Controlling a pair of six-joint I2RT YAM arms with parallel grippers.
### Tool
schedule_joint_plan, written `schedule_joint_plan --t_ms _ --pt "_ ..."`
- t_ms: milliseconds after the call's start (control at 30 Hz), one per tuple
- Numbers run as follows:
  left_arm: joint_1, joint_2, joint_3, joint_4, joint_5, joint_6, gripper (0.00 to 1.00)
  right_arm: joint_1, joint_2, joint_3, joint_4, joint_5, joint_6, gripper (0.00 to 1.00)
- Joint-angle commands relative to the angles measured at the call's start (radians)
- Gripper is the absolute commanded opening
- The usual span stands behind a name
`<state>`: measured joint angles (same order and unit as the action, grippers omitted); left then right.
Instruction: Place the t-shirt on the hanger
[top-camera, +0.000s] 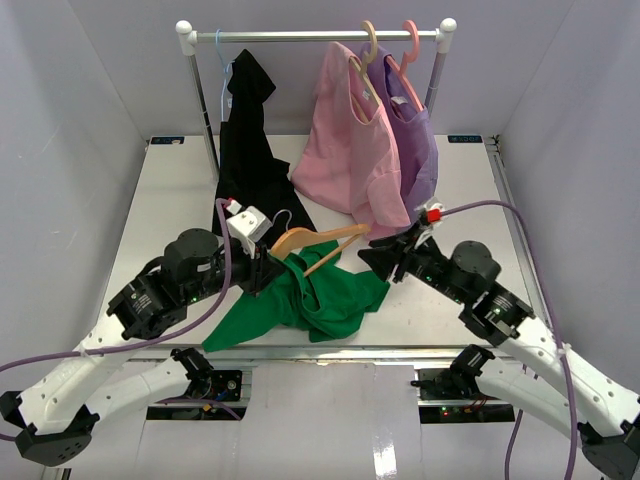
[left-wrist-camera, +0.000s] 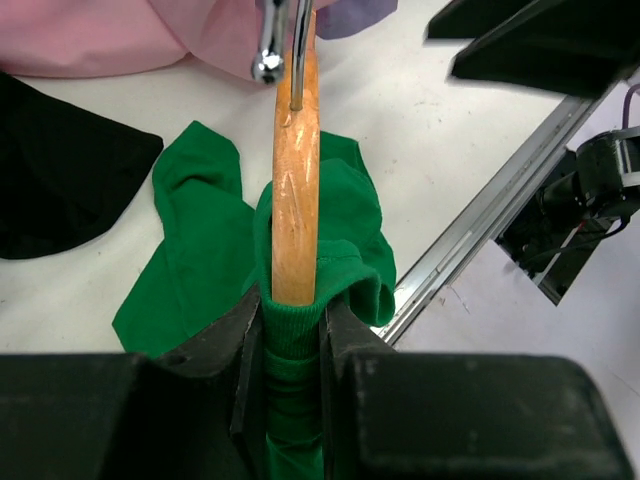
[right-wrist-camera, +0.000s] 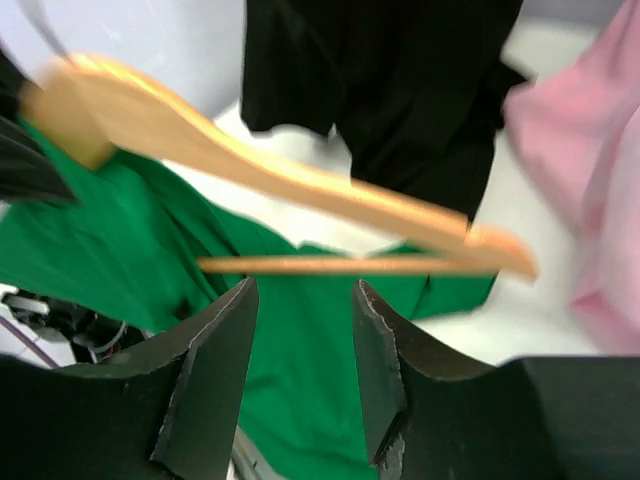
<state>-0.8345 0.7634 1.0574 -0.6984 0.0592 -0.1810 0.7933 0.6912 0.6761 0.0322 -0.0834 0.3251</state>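
- The t-shirt (top-camera: 322, 300) lies crumpled on the table (top-camera: 450, 190), near the front edge and between the two arms. One long fold trails toward the front left.
- In the left wrist view, a ribbed edge of the t-shirt (left-wrist-camera: 200, 240) is bunched around the near end of the hanger (left-wrist-camera: 297, 180), and both run down into the pincer.
- From above, the hanger (top-camera: 320, 236) sits tilted over the green cloth. Its left end is at the left arm's fingers and its right end points toward the right arm.
- The hanger's metal hook (left-wrist-camera: 270, 50) shows near the left gripper, in front of the black garment.
- The left gripper (left-wrist-camera: 293, 320) is clamped on the hanger's end together with the green fabric wrapped over it. The jaws stand narrow, pressing both sides.
- The right gripper (right-wrist-camera: 303, 295) has its fingers apart with nothing between them.
- The blurred hanger (right-wrist-camera: 300, 190) crosses just beyond the right gripper's tips, its bottom bar nearest. Whether they touch cannot be told.
- From above, the right gripper (top-camera: 374, 254) sits just beside the hanger's right end.
- Behind the arms, a black garment (top-camera: 250, 150), the pink shirt (top-camera: 345, 150) and a purple shirt (top-camera: 418, 130) hang from a rail (top-camera: 300, 36).
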Motion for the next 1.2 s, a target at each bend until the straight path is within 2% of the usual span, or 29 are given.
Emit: schedule_joint_plan --t_ms 0,167,233,333,533,733,833,933,1000,1067,1167 --pt "-0.002 -0.029 -0.013 0.112 -0.024 -0.047 0.00 0.068 0.067 -0.015 0.084 0.030 0.063 0.48" --pt "0.000 -0.052 -0.030 0.134 -0.025 -0.075 0.00 0.267 0.123 -0.013 0.113 0.310 0.103 0.50" --pt "-0.001 -0.056 -0.034 0.138 -0.024 -0.078 0.00 0.348 0.150 -0.027 0.134 0.368 0.116 0.52" --pt "-0.001 -0.058 -0.033 0.139 -0.016 -0.081 0.00 0.410 0.208 -0.040 0.192 0.438 0.142 0.52" --pt "-0.002 -0.061 -0.037 0.145 -0.025 -0.081 0.00 0.505 0.327 -0.018 0.202 0.566 0.155 0.52" --pt "-0.002 -0.072 -0.040 0.143 -0.034 -0.076 0.00 0.594 0.428 0.032 0.108 0.779 0.202 0.51" --pt "-0.001 -0.080 -0.037 0.140 -0.036 -0.072 0.00 0.611 0.455 0.047 0.072 0.816 0.227 0.49" --pt "0.000 -0.085 -0.029 0.131 -0.040 -0.071 0.00 0.615 0.460 0.041 0.036 0.837 0.258 0.41" --pt "-0.001 -0.093 -0.016 0.108 -0.034 -0.065 0.00 0.614 0.440 0.015 0.017 0.880 0.289 0.21" --pt "-0.002 -0.107 -0.003 0.090 -0.006 -0.045 0.00 0.605 0.382 -0.023 0.000 0.953 0.305 0.09" --pt "-0.002 -0.125 0.016 0.037 0.076 -0.023 0.00 0.553 0.260 -0.057 -0.031 0.999 0.306 0.08"
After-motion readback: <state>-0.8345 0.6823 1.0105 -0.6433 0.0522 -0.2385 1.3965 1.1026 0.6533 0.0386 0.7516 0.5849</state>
